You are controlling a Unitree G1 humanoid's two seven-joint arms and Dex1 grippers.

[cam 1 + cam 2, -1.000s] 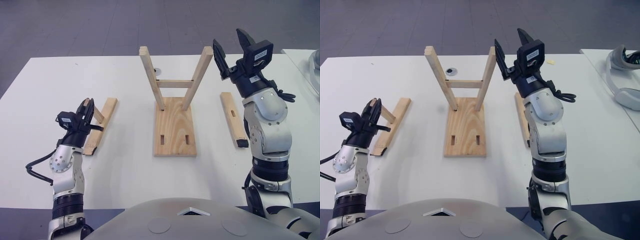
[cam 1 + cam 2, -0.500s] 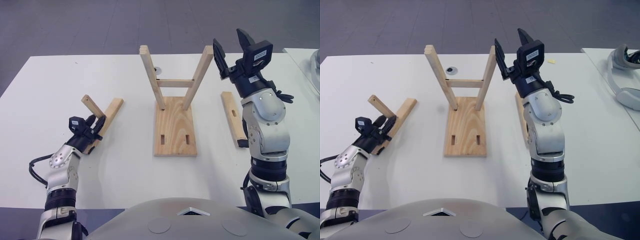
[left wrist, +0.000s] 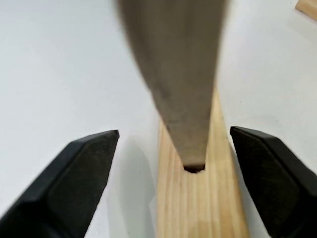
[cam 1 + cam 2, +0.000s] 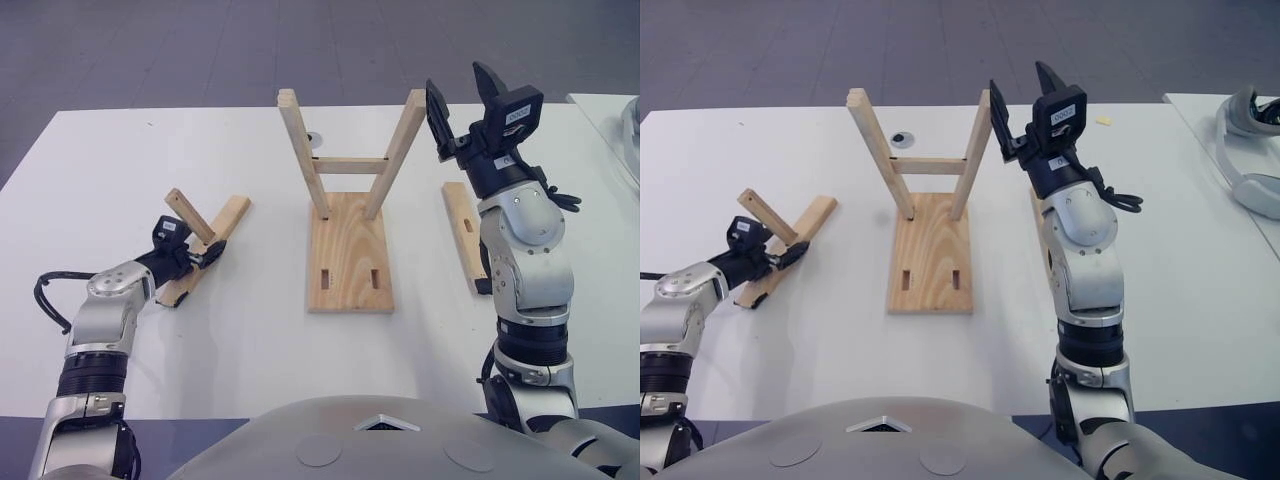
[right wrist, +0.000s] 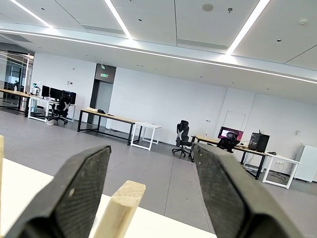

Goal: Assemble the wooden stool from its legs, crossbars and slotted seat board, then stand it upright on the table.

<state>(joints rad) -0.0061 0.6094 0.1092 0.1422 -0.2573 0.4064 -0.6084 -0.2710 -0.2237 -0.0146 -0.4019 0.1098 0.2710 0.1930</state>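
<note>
Stool (image 4: 348, 235): which step is in hand?

The second leg pair, I'd judge. The left hand (image 4: 205, 254) lies low on the worktop (image 4: 120, 160), its fingers (image 3: 79, 173) spread wide either side of a loose leg (image 4: 228, 218). That leg has a crossbar (image 4: 188, 215) pegged into it, slanting upward.

Is it gripping the leg?

No. The wrist view shows bare worktop between each finger and the wood. Whether a tip brushes the leg lower down, I cannot tell.

And the right hand?

The right hand (image 4: 462, 100) is raised, fingers wide and holding nothing, just beside the top of the right one of the upright legs (image 4: 398, 150). In the wrist view that leg's end sits between its fingers, apart from both.

Where is everything else?

The seat board (image 4: 930, 255) lies flat mid-worktop. The two upright legs, tied by a joining crossbar (image 4: 350, 166), stand in its far slots, and the near slots (image 4: 325, 277) are bare. A fourth leg (image 4: 462, 225) lies right of the board, partly behind the right arm.

So roughly halfway?

About that. Next, the left hand should close squarely on the loose leg without knocking its crossbar out. Then it should carry the leg toward the fourth leg so the bar's free end can seat there. The right hand likely has to come down for that leg. After that, the pair goes into the near slots and the stool is turned onto its feet.
</note>
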